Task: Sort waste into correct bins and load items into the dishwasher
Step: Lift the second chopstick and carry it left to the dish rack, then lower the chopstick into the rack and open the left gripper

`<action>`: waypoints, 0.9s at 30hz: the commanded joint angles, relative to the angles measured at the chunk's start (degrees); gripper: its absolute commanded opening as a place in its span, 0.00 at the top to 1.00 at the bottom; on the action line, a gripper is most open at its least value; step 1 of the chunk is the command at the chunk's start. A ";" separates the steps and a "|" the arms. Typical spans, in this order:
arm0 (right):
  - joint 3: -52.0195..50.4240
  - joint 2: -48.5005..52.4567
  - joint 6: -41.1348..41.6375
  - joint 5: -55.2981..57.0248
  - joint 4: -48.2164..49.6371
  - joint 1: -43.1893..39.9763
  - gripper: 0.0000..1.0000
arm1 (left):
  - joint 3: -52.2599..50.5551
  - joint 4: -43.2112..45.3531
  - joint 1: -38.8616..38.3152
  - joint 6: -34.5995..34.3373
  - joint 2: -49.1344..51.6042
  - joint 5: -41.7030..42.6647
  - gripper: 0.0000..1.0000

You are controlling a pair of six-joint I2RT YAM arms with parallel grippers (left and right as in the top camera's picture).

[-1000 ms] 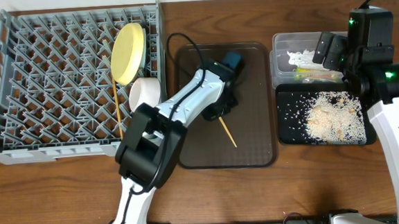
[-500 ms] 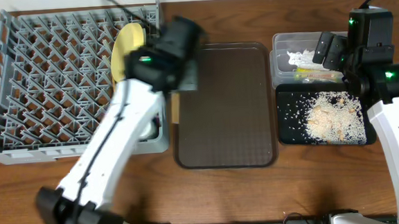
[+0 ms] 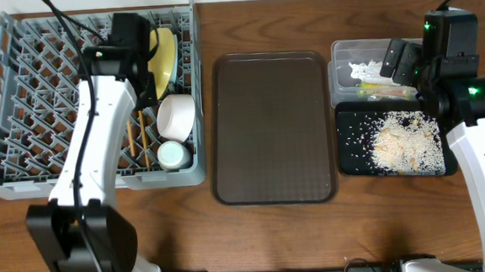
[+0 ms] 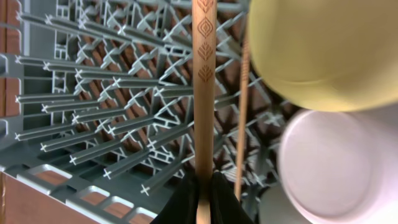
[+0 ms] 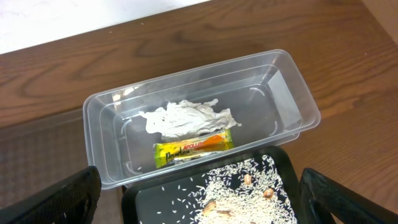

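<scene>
Over the grey dish rack [image 4: 93, 106], the left pincer [image 4: 203, 194] is clamped on one end of a carved wooden chopstick [image 4: 203, 68], its length parallel to the second chopstick [image 4: 241, 124] lying in that rack.

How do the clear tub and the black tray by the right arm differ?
The clear tub is see-through with tall walls; the black tray is opaque and shallow. The clear tub holds crumpled paper and a snack wrapper; the black tray holds rice scraps. Both are rectangular, similar in width, and sit one behind the other.
</scene>
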 commanded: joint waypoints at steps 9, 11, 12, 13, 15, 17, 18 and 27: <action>0.07 -0.26 0.63 0.98 -0.09 -0.52 0.01 | -0.63 0.31 0.90 3.78 7.04 -0.92 0.62; 0.07 -0.26 0.63 1.01 -0.09 -0.52 0.01 | -0.63 -0.11 0.94 3.39 7.04 -0.94 0.53; 0.07 -0.26 0.63 1.01 -0.09 -0.52 0.01 | -0.63 -0.13 0.96 3.28 7.02 -0.96 0.49; 0.07 -0.26 0.63 1.01 -0.09 -0.52 0.01 | -0.63 -0.13 0.96 3.28 7.02 -0.96 0.48; 0.07 -0.26 0.63 0.98 -0.09 -0.52 0.01 | -0.57 -0.42 0.94 3.21 6.88 -0.98 0.46; 0.07 -0.26 0.63 0.98 -0.09 -0.50 0.01 | -0.24 -1.77 0.94 1.22 6.38 -1.01 0.46; 0.07 -0.26 0.63 0.98 -0.09 -0.50 0.01 | 0.02 -2.54 0.94 0.39 5.81 -1.01 0.46; 0.07 -0.28 0.63 0.98 -0.09 -0.52 0.01 | 0.22 -11.61 0.87 -6.49 -13.92 3.61 0.41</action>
